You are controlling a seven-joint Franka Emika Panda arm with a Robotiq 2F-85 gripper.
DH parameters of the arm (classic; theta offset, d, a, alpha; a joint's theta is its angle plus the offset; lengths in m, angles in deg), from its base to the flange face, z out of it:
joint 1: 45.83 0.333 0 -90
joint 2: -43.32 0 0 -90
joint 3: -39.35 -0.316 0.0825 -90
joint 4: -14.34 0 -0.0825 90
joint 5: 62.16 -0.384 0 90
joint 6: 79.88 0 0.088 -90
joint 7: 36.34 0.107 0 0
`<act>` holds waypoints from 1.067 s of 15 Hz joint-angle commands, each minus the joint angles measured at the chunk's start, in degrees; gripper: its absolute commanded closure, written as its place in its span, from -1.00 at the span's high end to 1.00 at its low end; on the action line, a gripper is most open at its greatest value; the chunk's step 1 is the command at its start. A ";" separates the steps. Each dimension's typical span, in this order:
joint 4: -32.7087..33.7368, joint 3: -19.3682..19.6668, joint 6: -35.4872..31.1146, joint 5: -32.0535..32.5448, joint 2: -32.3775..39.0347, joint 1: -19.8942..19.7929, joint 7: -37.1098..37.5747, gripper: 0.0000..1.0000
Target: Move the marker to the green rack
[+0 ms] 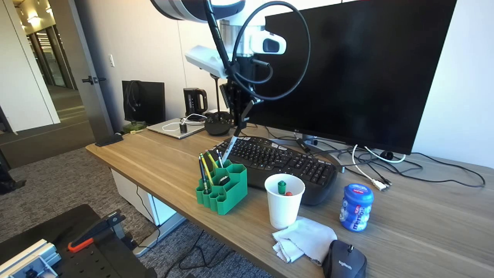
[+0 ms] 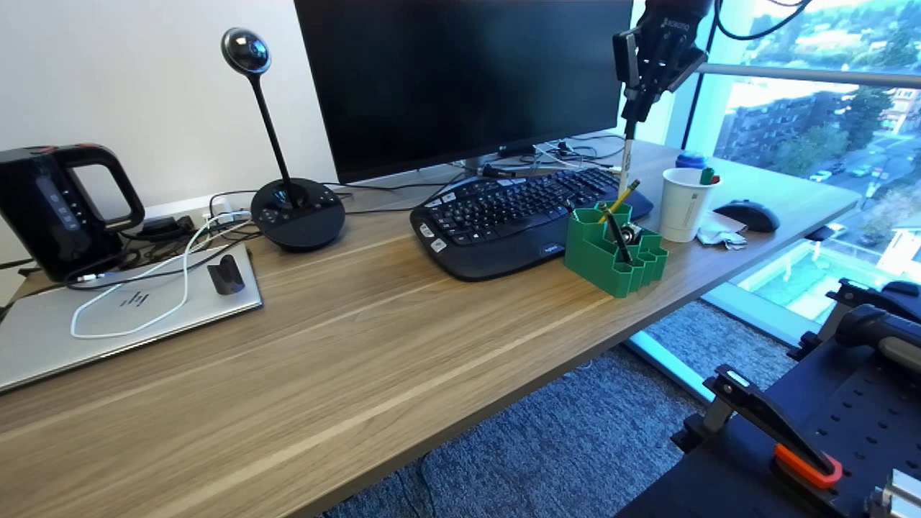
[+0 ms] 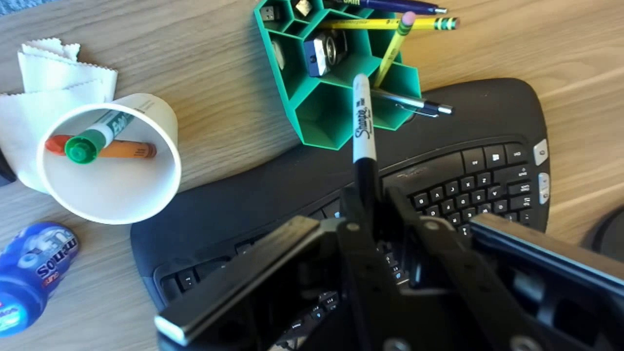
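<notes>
With the gripper [image 3: 372,200] closed tight, pinching the black end of the marker [image 3: 363,117]. Pointing its white barrel to twelve o'clock in the wrist view, over the green rack [image 3: 317,117]. Cannot tell about contact there.

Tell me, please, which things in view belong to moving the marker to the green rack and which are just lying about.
Belonging to the job: Sharpie marker; gripper, holding it by its dark end; green rack.

Just lying about: white cup, green-capped marker inside it; keyboard; gum bottle; cloth; mouse; laptop; kettle.
</notes>
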 commanded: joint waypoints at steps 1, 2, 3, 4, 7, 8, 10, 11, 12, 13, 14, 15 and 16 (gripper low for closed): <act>-1.83 -0.84 -4.46 -3.34 -0.90 -0.54 -3.07 -0.92; -1.95 -0.85 -5.47 -3.52 -0.77 -0.52 -3.35 -0.92; -1.90 -0.75 -6.45 -3.33 -0.50 -0.48 -3.34 -0.92; -1.91 -0.75 -7.25 -3.24 -0.29 -0.49 -3.39 -0.92; -1.93 -0.71 -9.02 -2.63 0.16 -0.45 -3.39 -0.92; -1.92 -0.64 -9.17 -2.30 0.31 -0.43 -3.37 -0.92; -1.95 -0.53 -9.11 -1.86 0.57 -0.45 -3.63 -0.92; -1.96 -0.47 -9.20 -1.66 0.67 -0.45 -3.78 -0.92; -1.92 -0.36 -9.13 -1.32 0.76 -0.43 -3.83 -0.92; -1.91 -0.27 -9.21 -1.04 0.85 -0.42 -3.91 -0.92; -1.88 -0.10 -9.32 -0.56 0.95 -0.31 -3.73 -0.92; -1.90 0.13 -9.60 0.07 1.08 -0.15 -3.49 -0.92; -1.95 0.45 -9.93 0.98 1.23 0.05 -3.14 -0.92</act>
